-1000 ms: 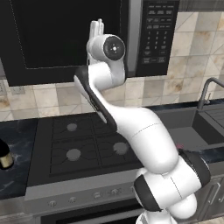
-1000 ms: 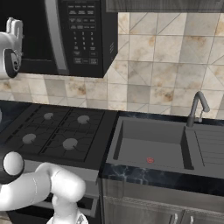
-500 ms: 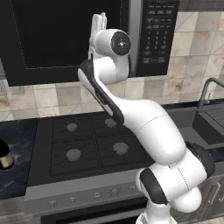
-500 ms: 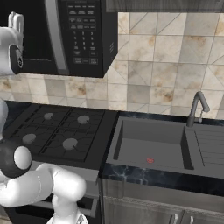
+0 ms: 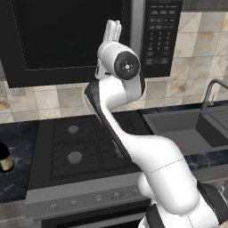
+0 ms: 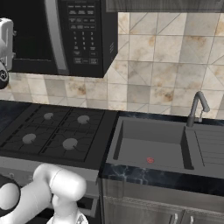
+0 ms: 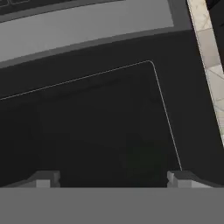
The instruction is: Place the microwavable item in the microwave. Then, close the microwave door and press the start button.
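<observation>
The microwave (image 5: 89, 42) has its microwave door (image 5: 67, 38) shut, the green mug presumably inside though unseen, and the gripper (image 7: 113, 177), jaws wide and empty facing the door window, risks hitting a wrong key on the keypad panel (image 5: 159, 38)

The black microwave door (image 7: 100, 127) sits close ahead, its window edged by a faint line, fingers (image 7: 43, 179) spread wide below
</observation>
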